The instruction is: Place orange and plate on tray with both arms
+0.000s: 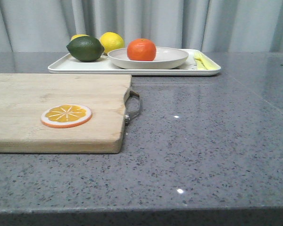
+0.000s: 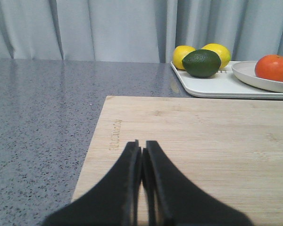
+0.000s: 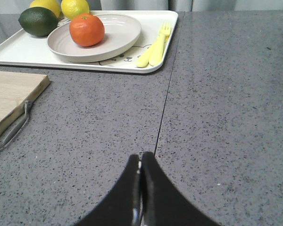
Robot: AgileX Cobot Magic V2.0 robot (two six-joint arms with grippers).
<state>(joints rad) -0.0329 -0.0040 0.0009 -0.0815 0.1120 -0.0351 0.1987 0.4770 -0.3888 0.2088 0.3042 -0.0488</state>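
On the left of the front view the cutting board [image 1: 56, 113] lies flat on the counter [image 1: 203, 155] with an orange slice [image 1: 66, 116] on it; neither belongs to the job. The left claw [image 2: 141, 150] sits low over this board with its fingers pressed together on nothing. From it, the tray [image 2: 217, 87] lies at about two o'clock, well apart.

On the tray's left end are a lime [image 1: 85, 48] and two lemons [image 1: 111, 42]. Next comes the plate [image 1: 148, 58], resting flat inside the tray's rim, with the orange [image 1: 141, 49] seated in it, slightly left of the plate's middle. That nesting looks deliberate: the dish's raised rim keeps the round fruit from rolling. A yellow fork [image 1: 205, 61] lies at the tray's right end.

The right claw [image 3: 140, 162] is also closed and empty, above bare counter. The orange [image 3: 87, 29] and plate [image 3: 118, 40] sit near eleven o'clock from it, well apart. I judge the placement done and both arms parked clear.
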